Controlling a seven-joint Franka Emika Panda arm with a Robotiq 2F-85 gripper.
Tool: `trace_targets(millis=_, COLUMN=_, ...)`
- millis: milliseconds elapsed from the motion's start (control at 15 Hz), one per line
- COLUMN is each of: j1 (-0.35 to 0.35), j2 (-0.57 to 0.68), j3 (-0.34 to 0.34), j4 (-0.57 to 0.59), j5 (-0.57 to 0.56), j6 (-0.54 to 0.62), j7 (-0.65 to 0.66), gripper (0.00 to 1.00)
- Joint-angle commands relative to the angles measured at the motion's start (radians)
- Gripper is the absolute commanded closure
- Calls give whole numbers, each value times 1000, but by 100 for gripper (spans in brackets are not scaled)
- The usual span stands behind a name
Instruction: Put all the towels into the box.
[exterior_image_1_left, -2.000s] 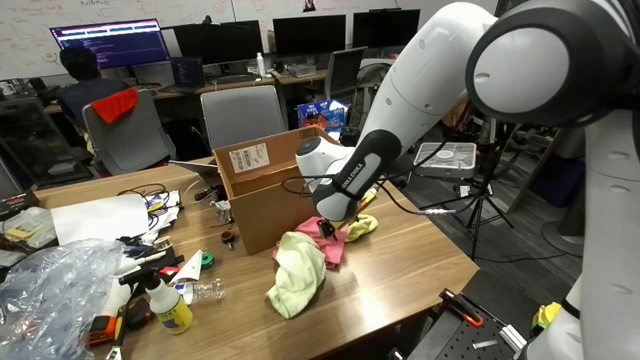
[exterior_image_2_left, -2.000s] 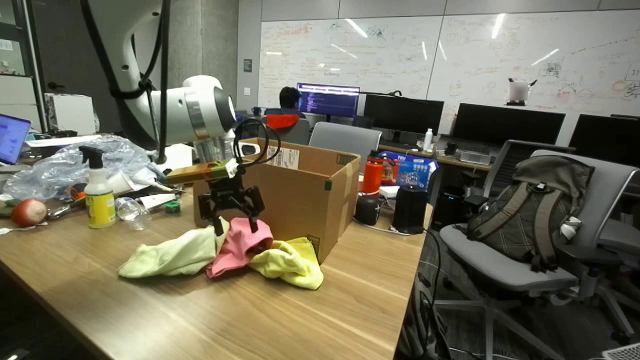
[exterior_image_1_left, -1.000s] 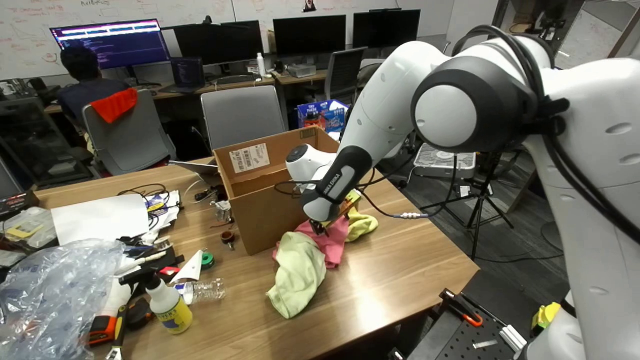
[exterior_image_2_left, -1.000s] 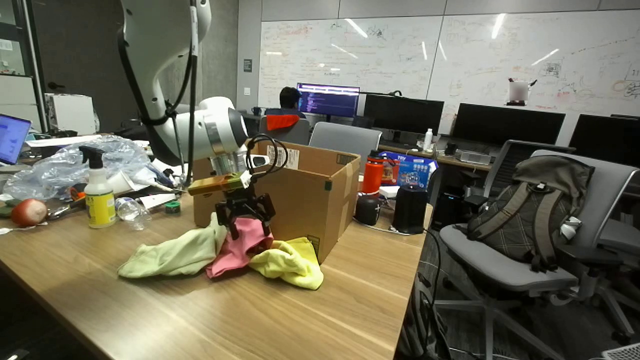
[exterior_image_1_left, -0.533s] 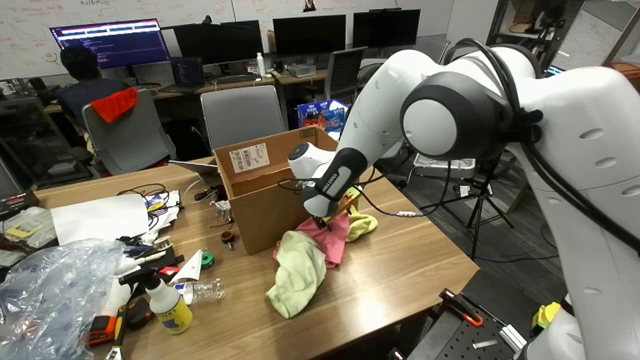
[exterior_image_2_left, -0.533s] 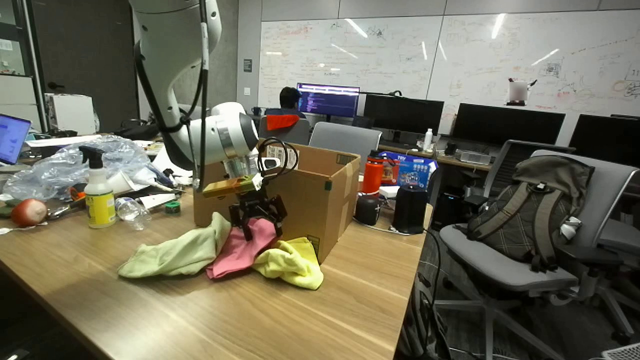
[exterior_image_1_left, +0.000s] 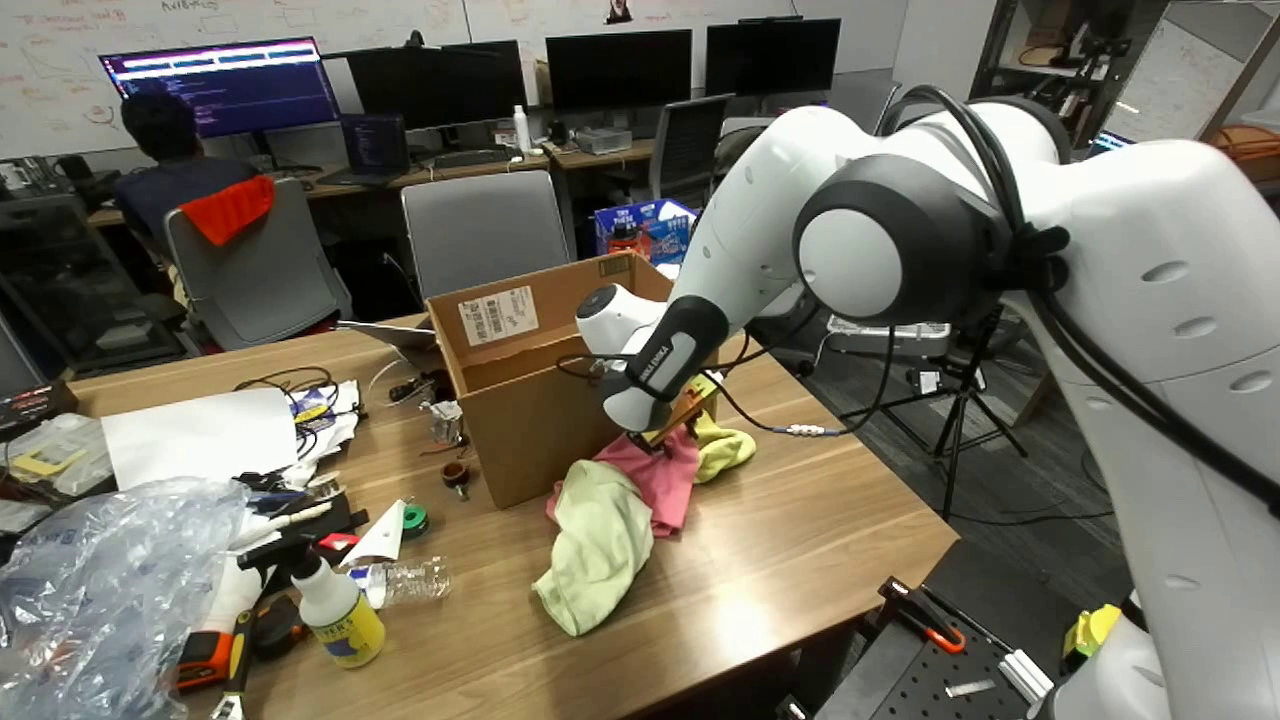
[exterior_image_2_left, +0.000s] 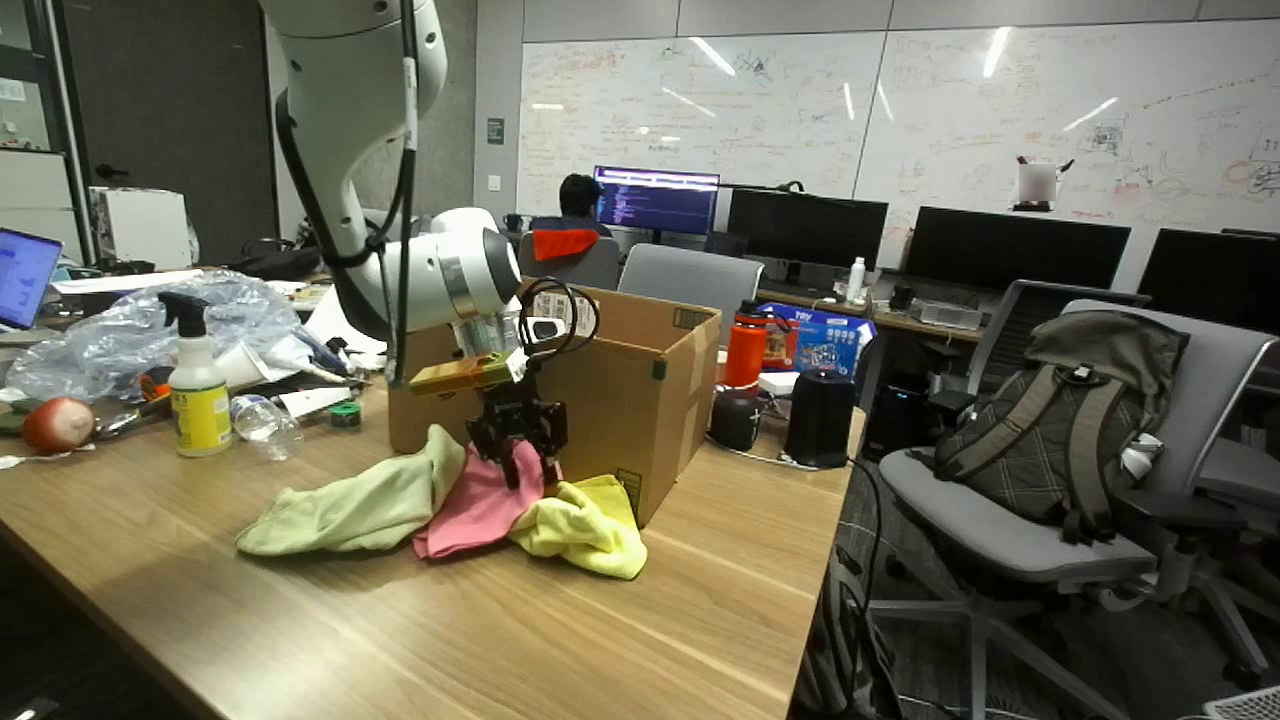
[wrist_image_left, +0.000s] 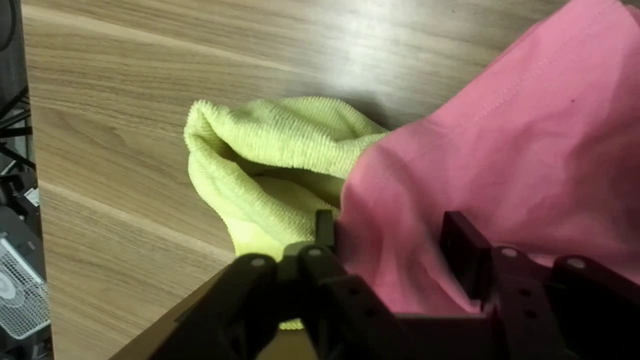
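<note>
The brown cardboard box (exterior_image_1_left: 540, 440) stands on the table, a white label on its inner far wall. Three towels lie in a row along its near side: a pale cream-yellow towel (exterior_image_2_left: 350, 505), a pink towel (exterior_image_2_left: 470, 515) and a bright yellow towel (exterior_image_2_left: 590, 530). My gripper (wrist_image_left: 390, 225) is down over the pink towel, jaws part-way together. Folds of pink cloth rise between its fingers (wrist_image_left: 462, 250), which still stand well apart. The finger on the left of the wrist view borders the yellow towel. In an exterior view the gripper (exterior_image_2_left: 533, 473) points downward close to the box wall.
A spray bottle (exterior_image_2_left: 200, 390), a plastic bottle (exterior_image_1_left: 410, 580) and a clear plastic bag (exterior_image_1_left: 120, 590) are among clutter on the table. Beyond the box are an orange-red flask (exterior_image_2_left: 744, 350) and black speakers (exterior_image_2_left: 820, 418). The cardboard wall rises right behind the towels.
My gripper has come down onto the pink towel and shifted towards the yellow one. In the last half second its fingers have drawn closer, bunching the pink cloth. The box has stayed put.
</note>
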Motion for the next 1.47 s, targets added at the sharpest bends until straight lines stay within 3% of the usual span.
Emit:
trace_targets(millis=0, j1=5, j2=3, j3=-14, j4=29, j5=24, j6=-21, j7=-20, gripper=73)
trace_targets(millis=267, j1=4, j2=-8, j3=-16, j4=22, j5=32, j6=-19, j7=-15, gripper=100)
trace_targets(millis=867, j1=13, j2=-123, j3=-45, j4=-30, j5=55, j6=-22, j7=36, gripper=99)
trace_targets(millis=1400, j1=49, j2=-446, j3=-39, j4=-100, j5=-71, j6=-135, j7=142, gripper=99)
